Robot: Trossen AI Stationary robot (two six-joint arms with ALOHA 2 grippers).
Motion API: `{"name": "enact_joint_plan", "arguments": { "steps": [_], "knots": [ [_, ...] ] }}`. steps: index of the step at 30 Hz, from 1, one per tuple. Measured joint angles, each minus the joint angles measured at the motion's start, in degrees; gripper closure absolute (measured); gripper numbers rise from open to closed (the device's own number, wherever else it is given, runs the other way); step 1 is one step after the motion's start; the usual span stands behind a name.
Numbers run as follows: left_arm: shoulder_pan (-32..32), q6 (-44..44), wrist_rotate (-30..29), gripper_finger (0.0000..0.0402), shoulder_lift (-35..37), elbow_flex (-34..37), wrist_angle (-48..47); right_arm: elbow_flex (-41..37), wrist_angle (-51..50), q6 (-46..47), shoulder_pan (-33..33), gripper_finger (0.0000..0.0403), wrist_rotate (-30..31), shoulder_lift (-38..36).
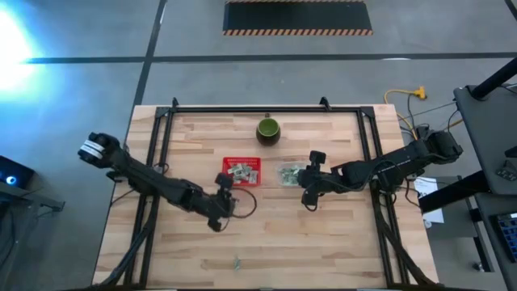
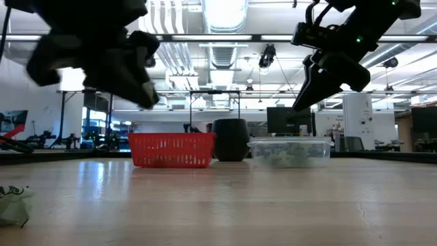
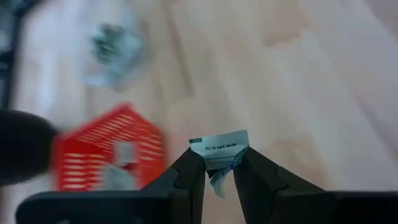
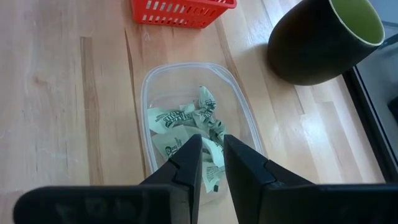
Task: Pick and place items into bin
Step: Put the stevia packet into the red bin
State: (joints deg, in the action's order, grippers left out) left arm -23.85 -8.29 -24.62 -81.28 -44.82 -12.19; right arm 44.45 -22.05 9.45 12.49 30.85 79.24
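Left wrist view: left tool pinching wrapped piece near red basket.

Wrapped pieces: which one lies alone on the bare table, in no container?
The lone wrapped piece near the table's front edge, far from the red basket and the clear tub that hold the others; the low view shows it close by.

A: Is it bright?

B: Yes. A big white glare sits far off to one side of the table. In the low view, ceiling lights shine above the red basket, and the table top is shiny.

A: Anything blurry?

B: The left wrist view is smeared. The basket looks fuzzy there. The dark arms in the low view are soft too.
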Motion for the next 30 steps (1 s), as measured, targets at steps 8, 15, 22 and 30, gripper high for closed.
{"name": "enact_joint_plan", "arguments": {
  "steps": [8, 15, 22, 30],
  "knots": [
    [8.4, -9.95, -3.43, 0.0341, 3.45, -0.01, 0.25, 0.0, -0.02, 0.0, 0.0, 0.0346, 0.0, 0.02],
    [18.25, -12.11, -5.77, 0.0341, 3.26, -0.04, 0.32, 0.0, -0.02, -0.02, 0.0, 0.0346, 0.0, 0.02],
    [23.16, -11.63, -4.37, 0.034, 1.82, -0.03, 0.8, 0.0, -0.02, -0.02, 0.0, 0.0346, 0.02, 0.02],
    [23.2, -12.05, -3.0, 0.0302, -0.8, -0.1, 1.24, -0.07, -0.04, -0.02, 0.0, 0.0346, 0.02, 0.04]
  ]
}}
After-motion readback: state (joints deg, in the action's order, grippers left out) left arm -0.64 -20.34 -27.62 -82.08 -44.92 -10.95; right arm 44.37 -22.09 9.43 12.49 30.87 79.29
